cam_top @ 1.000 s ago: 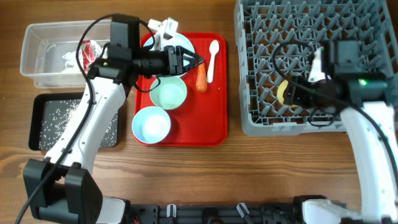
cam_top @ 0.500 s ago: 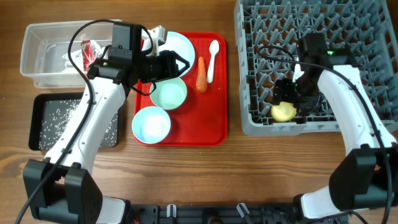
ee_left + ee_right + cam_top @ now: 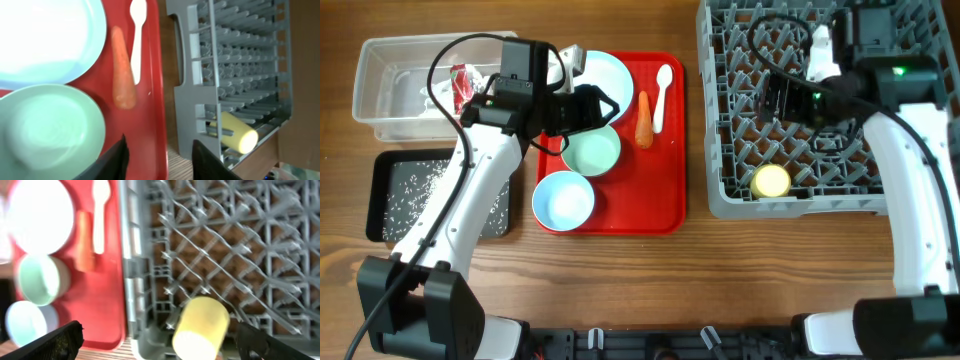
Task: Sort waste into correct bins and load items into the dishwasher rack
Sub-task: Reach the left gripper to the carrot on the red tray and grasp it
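Observation:
The yellow cup (image 3: 771,180) stands in the front row of the grey dishwasher rack (image 3: 800,207); it also shows in the right wrist view (image 3: 200,327) and the left wrist view (image 3: 239,132). My right gripper (image 3: 772,98) is open and empty, above the rack and behind the cup. My left gripper (image 3: 613,102) is open and empty over the red tray (image 3: 665,215), between the light blue plate (image 3: 605,72) and the green-tinted bowl (image 3: 591,151). The carrot (image 3: 643,120) and white spoon (image 3: 662,92) lie right of it. The second bowl (image 3: 564,200) sits in front.
The clear tub (image 3: 380,110) at the back left holds a red wrapper (image 3: 466,82) and white tissue (image 3: 430,95). The black tray (image 3: 380,205) in front of it holds rice grains. A white bracket (image 3: 571,55) shows beside my left wrist.
My right gripper let go of the yellow cup at the rack's front and rose back over the rack. My left gripper drew back slightly left over the plate.

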`<state>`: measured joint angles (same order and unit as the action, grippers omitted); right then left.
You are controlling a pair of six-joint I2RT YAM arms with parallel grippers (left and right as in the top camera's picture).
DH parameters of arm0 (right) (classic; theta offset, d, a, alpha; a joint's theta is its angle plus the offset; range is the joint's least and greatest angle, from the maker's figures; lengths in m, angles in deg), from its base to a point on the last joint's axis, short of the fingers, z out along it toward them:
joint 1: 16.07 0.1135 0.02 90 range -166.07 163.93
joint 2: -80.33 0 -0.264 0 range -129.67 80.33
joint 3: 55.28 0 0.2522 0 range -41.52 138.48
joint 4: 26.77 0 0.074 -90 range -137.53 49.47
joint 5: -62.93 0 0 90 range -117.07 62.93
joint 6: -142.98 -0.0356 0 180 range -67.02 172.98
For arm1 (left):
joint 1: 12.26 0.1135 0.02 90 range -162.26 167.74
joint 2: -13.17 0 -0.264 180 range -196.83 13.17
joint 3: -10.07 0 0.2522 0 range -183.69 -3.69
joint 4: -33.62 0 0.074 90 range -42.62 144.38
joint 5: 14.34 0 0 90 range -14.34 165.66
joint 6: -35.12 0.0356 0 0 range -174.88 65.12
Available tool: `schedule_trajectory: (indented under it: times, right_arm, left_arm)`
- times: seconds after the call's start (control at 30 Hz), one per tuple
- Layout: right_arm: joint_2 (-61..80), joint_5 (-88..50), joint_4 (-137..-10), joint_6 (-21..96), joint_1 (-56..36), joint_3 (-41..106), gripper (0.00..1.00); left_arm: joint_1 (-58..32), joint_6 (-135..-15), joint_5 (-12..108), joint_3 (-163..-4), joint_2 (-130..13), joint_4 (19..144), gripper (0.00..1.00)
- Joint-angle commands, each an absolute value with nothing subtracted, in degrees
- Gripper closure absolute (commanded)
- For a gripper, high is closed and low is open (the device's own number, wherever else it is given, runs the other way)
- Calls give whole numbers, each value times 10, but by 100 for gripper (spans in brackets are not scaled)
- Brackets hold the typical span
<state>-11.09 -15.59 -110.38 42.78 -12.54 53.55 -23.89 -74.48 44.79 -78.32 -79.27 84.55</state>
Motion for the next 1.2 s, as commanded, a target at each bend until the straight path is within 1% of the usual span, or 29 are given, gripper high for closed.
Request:
schedule_trajectory:
  times: [0.0,0.1,0.2,0.27,0.3,0.43,0.57,0.6,0.73,0.8,0.83,0.9,1.03,1.07,1.17]
  right_arm:
    - [-106,-96,-1071,438,-114,541,1]
    - [-106,-12,-1025,438,-111,540,0]
    - [-106,0,-990,438,-94,540,0]
    - [-106,-3,-958,422,-66,540,1]
    - [-106,-10,-944,421,-51,540,1]
    - [-106,-124,-925,367,-1,540,1]
    - [-106,-136,-921,359,12,540,1]
    - [-106,-139,-921,359,13,540,1]
    - [-106,-173,-923,348,13,540,1]
    - [-106,-173,-925,348,12,540,0]
    - [-106,-172,-930,348,11,540,1]
    - [-106,-173,-958,357,11,540,0]
    - [-105,-217,-1033,369,11,540,0]
    - [-105,-218,-1043,369,11,540,0]
    - [-105,-218,-1049,369,11,540,0]
  left_arm:
    - [-240,-718,503,-786,-788,869,65]
    - [-240,-718,561,-786,-787,908,65]
    - [-240,-718,602,-786,-788,938,64]
    - [-240,-718,623,-786,-788,949,62]
    - [-241,-718,628,-786,-788,950,61]
    - [-272,-718,684,-786,-787,940,57]
    - [-311,-718,745,-786,-787,929,52]
    - [-328,-718,762,-786,-788,921,48]
    - [-379,-718,797,-786,-796,867,46]
    - [-395,-718,833,-786,-817,824,42]
    - [-398,-709,837,-786,-835,797,35]
    - [-398,-661,832,-787,-882,736,30]
    - [-399,-641,832,-787,-955,647,27]
    - [-399,-641,831,-787,-966,633,24]
    - [-399,-638,806,-787,-994,602,23]
